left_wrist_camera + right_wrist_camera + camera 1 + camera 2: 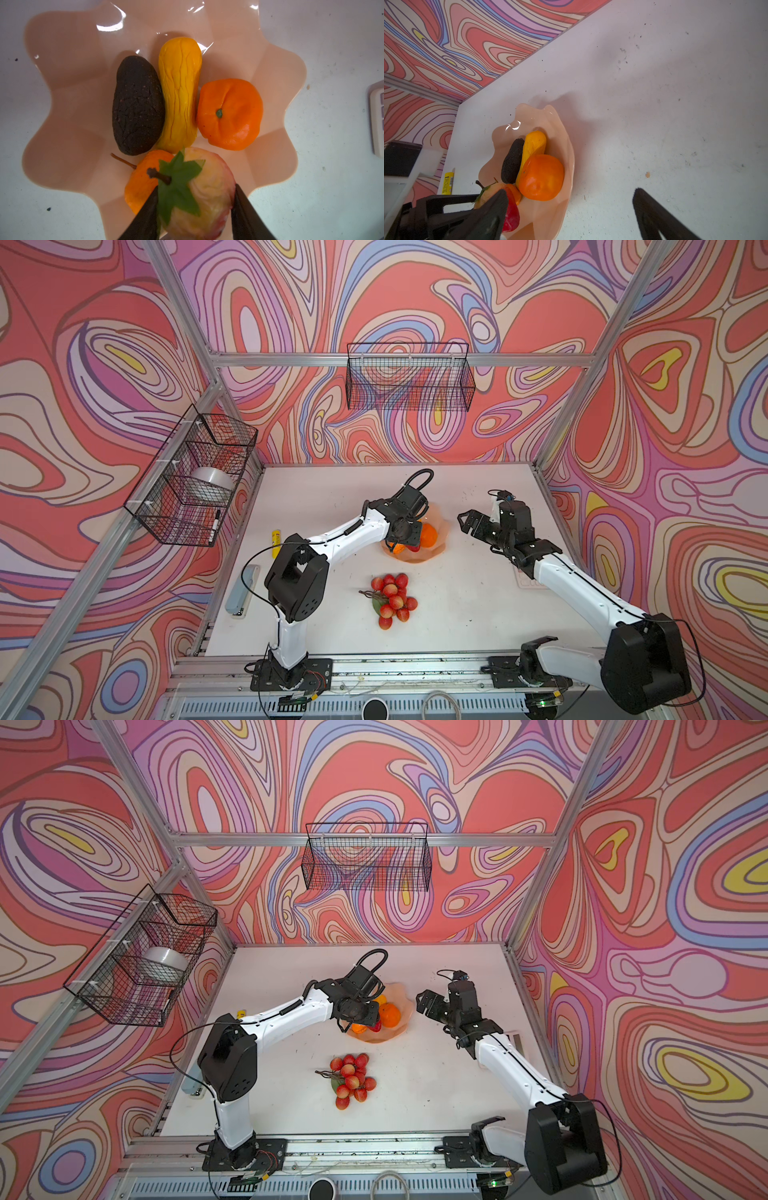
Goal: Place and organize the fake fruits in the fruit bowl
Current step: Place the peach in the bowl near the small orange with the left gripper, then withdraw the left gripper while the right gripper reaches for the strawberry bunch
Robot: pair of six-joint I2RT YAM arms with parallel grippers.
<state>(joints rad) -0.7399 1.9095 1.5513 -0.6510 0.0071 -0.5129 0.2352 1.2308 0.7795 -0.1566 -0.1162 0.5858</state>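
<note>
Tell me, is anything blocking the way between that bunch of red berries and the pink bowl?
Nothing lies on the table between the bunch of red berries and the fruit bowl. But the left gripper, shut on a strawberry, hangs over the bowl's side nearest the bunch, so it crowds that route.

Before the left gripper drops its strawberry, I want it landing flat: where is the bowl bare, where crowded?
Bare: in the fruit bowl, the floor between avocado and rim, away from the yellow fruit. Crowded: the middle, where those two, the large orange and the small orange pack together.
</note>
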